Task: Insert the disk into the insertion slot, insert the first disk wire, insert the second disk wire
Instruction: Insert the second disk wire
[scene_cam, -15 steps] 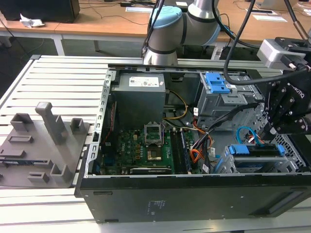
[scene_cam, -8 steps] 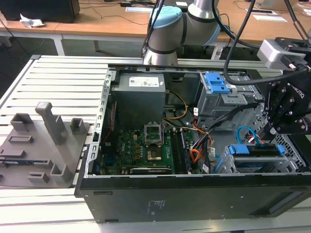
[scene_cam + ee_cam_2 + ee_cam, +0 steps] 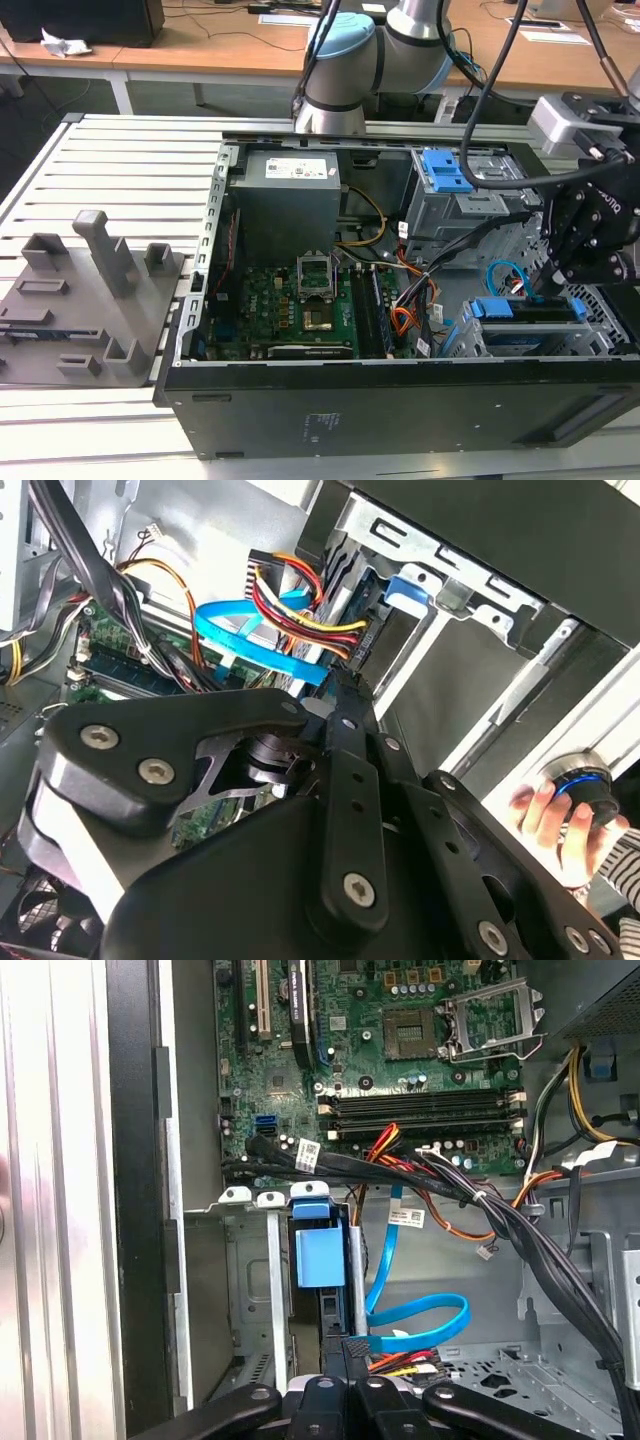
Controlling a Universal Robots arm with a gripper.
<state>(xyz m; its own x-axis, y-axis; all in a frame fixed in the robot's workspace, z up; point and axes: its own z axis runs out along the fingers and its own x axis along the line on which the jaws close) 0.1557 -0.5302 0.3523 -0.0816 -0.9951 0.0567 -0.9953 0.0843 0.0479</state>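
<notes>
- The disk [image 3: 528, 309] sits seated in the insertion slot [image 3: 470, 340] at the exterior view's right, near side of the open case.
- The pincer [image 3: 545, 285] hangs at the disk's rear edge, likely to work the plugs.
- It is shut; I cannot tell whether it is pinching anything.
- The second disk wire [image 3: 420, 1322] loops just beside it, near the connectors.

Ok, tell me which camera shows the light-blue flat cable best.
The first wrist view: the light-blue cable lies there as a whole open loop beside the blue-framed disk, unobstructed. The second wrist view shows its curl behind the gripper's dark body. The exterior view gives a small blue arc near the gripper.
</notes>
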